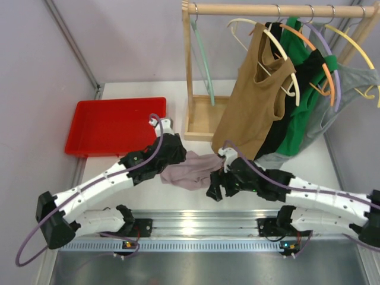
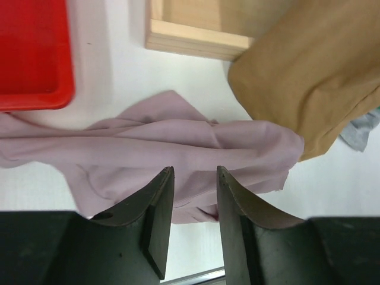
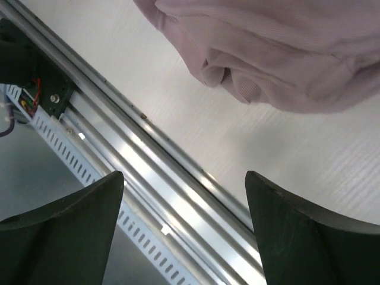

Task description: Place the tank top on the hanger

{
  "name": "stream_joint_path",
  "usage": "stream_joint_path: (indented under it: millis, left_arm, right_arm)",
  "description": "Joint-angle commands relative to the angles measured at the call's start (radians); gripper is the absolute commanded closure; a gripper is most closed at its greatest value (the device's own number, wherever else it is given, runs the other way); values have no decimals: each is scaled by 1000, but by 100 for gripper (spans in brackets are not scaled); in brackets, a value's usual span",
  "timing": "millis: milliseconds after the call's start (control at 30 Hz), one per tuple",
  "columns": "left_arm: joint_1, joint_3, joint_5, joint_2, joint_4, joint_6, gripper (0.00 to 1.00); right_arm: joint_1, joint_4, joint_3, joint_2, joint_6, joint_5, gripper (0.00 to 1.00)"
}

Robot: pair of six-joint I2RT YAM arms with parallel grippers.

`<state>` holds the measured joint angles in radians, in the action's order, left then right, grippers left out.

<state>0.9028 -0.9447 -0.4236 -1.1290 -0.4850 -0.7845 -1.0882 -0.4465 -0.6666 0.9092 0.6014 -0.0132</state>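
The pale mauve tank top lies crumpled on the white table between my two grippers. It shows in the left wrist view and at the top of the right wrist view. My left gripper is over its left part, its jaws a narrow gap apart above the fabric's near edge, holding nothing. My right gripper is wide open and empty, just beside the top's right end, over the table's near edge. The mint-green hanger hangs at the left end of the wooden rail.
A red tray lies at the back left. The wooden rack's base stands behind the tank top. A tan-brown tank top, also in the left wrist view, and green, black and grey garments hang on the rack. An aluminium rail runs along the near edge.
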Motion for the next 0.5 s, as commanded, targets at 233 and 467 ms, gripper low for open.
stream_joint_path:
  millis: [233,467]
  left_arm:
    - [-21,0,-170,265,-227,-55,60]
    - [-21,6,-196,374,-302,-70,60]
  right_arm:
    - [-93,258,-292,499,70,-120,26]
    - [-116,265,-419,709,211,-157,29]
